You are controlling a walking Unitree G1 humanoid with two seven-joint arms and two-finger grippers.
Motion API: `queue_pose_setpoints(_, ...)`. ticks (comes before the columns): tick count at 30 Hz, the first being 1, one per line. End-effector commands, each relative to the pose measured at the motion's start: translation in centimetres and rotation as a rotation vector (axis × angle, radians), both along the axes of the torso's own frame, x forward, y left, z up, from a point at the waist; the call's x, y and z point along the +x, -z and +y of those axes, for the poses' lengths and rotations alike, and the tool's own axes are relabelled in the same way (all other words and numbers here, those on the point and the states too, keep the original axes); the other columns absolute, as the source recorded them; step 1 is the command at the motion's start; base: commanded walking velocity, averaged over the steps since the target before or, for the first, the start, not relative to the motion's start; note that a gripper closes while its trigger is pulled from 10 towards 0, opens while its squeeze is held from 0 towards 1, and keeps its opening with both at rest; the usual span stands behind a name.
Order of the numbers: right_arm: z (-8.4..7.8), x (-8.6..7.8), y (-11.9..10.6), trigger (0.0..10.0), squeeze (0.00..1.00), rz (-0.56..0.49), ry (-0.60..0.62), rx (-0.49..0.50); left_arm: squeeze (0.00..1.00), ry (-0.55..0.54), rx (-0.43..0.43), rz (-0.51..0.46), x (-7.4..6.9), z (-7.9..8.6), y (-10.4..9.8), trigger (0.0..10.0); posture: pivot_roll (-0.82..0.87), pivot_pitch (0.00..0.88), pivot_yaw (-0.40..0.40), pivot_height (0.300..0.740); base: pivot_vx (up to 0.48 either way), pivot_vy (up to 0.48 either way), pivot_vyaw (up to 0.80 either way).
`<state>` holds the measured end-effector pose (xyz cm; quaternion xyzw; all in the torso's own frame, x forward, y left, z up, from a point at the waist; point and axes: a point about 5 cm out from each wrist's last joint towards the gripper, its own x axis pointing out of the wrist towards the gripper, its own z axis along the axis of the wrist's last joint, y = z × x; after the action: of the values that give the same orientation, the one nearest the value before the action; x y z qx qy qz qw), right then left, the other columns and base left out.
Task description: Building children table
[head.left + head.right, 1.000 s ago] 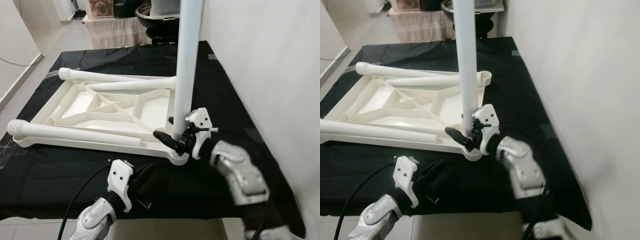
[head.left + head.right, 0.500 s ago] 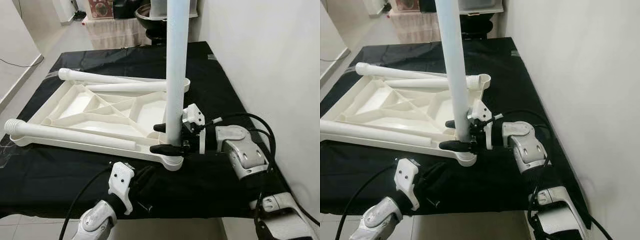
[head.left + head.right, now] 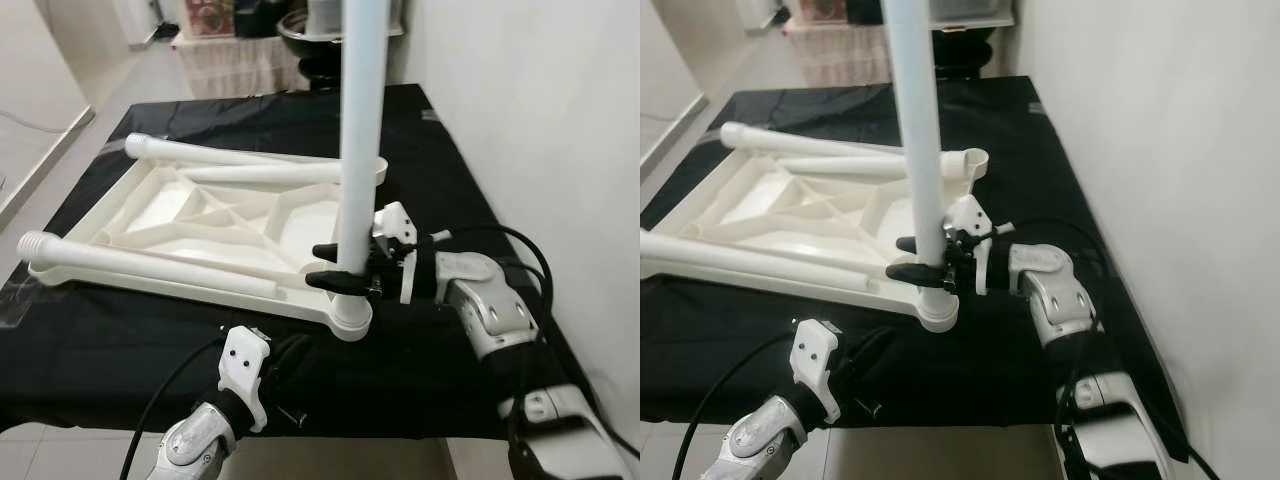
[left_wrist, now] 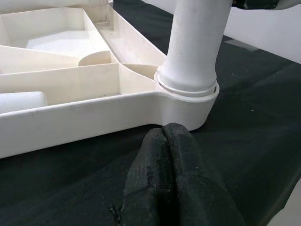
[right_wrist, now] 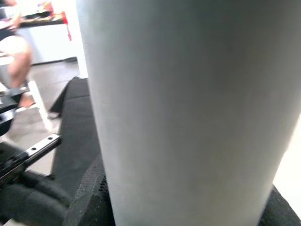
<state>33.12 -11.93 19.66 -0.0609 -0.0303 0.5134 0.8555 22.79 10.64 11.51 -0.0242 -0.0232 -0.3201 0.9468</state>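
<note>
The white tabletop (image 3: pixel 200 285) lies upside down on the black cloth (image 3: pixel 120 340). A white table leg (image 3: pixel 358 150) stands upright in its near right corner socket (image 3: pixel 350 322). My right gripper (image 3: pixel 316 266) is shut on this leg just above the socket, one finger on each side. In the right wrist view the leg (image 5: pixel 188 94) stands very close, with a black pad (image 5: pixel 89 197) against it. My left gripper (image 3: pixel 290 360) is shut and is held a little above the cloth just in front of the socket (image 4: pixel 188 101). Three loose legs lie on the tabletop: near (image 3: pixel 150 262), far (image 3: pixel 230 155), inner (image 3: pixel 270 172).
A white wall (image 3: pixel 540 120) runs close along the right side of the cloth. Beyond the far end stand a black basin (image 3: pixel 310 30) and a cloth-covered stand (image 3: pixel 230 60). Bare floor (image 3: pixel 60 110) lies to the left. A person's leg (image 5: pixel 14 52) shows in the right wrist view.
My right wrist has rolled about the upright leg, so its fingers went from tilted to level. The leg stayed in its socket. The left gripper has not moved.
</note>
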Motion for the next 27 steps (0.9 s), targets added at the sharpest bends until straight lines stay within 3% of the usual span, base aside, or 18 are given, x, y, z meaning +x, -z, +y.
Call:
queue_pose_setpoints(1,-1.8,-0.5,1.9,0.0,0.00,0.060,0.478,0.036,0.00,-0.007,0.002,0.003,-0.2,0.3,0.0,10.0,0.00,0.173,0.014,0.740,0.000,0.000,0.00)
queue_pose_setpoints(2,-2.4,-1.9,3.2,0.0,0.00,0.069,0.700,0.008,0.00,-0.008,0.003,0.003,-0.2,0.4,0.0,10.0,0.00,0.175,0.020,0.740,0.000,0.000,0.00)
queue_pose_setpoints(4,-2.4,-1.9,3.2,0.0,0.00,0.069,0.700,0.008,0.00,-0.008,0.003,0.003,-0.2,0.4,0.0,10.0,0.00,0.175,0.020,0.740,0.000,0.000,0.00)
queue_pose_setpoints(5,-1.0,-4.7,5.4,0.0,0.00,0.098,0.784,-0.047,0.00,-0.011,0.008,0.003,0.0,0.6,-0.1,10.0,-0.01,0.171,0.048,0.740,0.000,0.000,0.00)
queue_pose_setpoints(8,-0.3,-5.1,5.8,0.0,0.00,0.107,0.765,-0.065,0.00,-0.012,0.010,0.003,0.1,0.6,-0.1,10.0,-0.01,0.168,0.047,0.740,0.000,0.000,0.00)
queue_pose_setpoints(13,0.6,-3.6,5.1,0.0,0.00,0.056,0.710,-0.083,0.00,0.001,0.015,0.005,0.3,0.6,0.0,10.0,0.00,0.157,0.035,0.740,0.000,0.000,0.00)
queue_pose_setpoints(14,0.8,-3.1,4.8,10.0,0.00,0.047,0.703,-0.076,0.00,-0.005,0.015,0.003,0.3,0.7,0.0,10.0,0.00,0.156,0.036,0.740,0.000,0.000,0.00)
queue_pose_setpoints(17,1.2,-2.5,4.5,10.0,0.00,0.060,0.662,-0.028,0.00,-0.014,0.016,-0.001,0.4,0.7,0.1,10.0,0.01,0.152,0.031,0.740,0.000,0.000,0.00)
queue_pose_setpoints(18,1.6,-2.3,4.1,10.0,1.00,0.071,0.594,0.019,0.00,-0.016,0.017,-0.001,0.4,0.7,0.1,10.0,0.01,0.152,0.031,0.740,0.000,0.000,0.00)
queue_pose_setpoints(20,2.3,-1.8,2.7,10.0,1.00,0.062,0.469,0.103,0.00,-0.018,0.019,-0.002,0.4,0.7,0.1,10.0,0.01,0.150,0.031,0.740,0.000,0.000,0.00)
queue_pose_setpoints(24,2.5,-1.7,1.3,10.0,1.00,0.033,0.409,0.130,0.00,-0.017,0.021,-0.001,0.4,0.7,0.1,10.0,0.02,0.144,0.029,0.740,0.000,0.000,0.00)
queue_pose_setpoints(25,2.5,-1.6,0.7,10.0,0.00,0.016,0.359,0.112,0.00,-0.016,0.021,-0.001,0.4,0.7,0.1,10.0,0.02,0.143,0.024,0.740,0.000,0.000,0.00)
queue_pose_setpoints(26,2.5,-1.6,0.7,10.0,0.00,0.016,0.359,0.112,0.00,-0.016,0.021,-0.001,0.4,0.7,0.1,10.0,0.02,0.143,0.024,0.740,0.000,0.000,0.00)
queue_pose_setpoints(27,2.4,-1.5,0.1,10.0,0.00,-0.006,0.264,0.077,0.00,-0.016,0.021,-0.001,0.4,0.6,0.1,10.0,0.02,0.142,0.022,0.740,0.000,0.000,0.00)
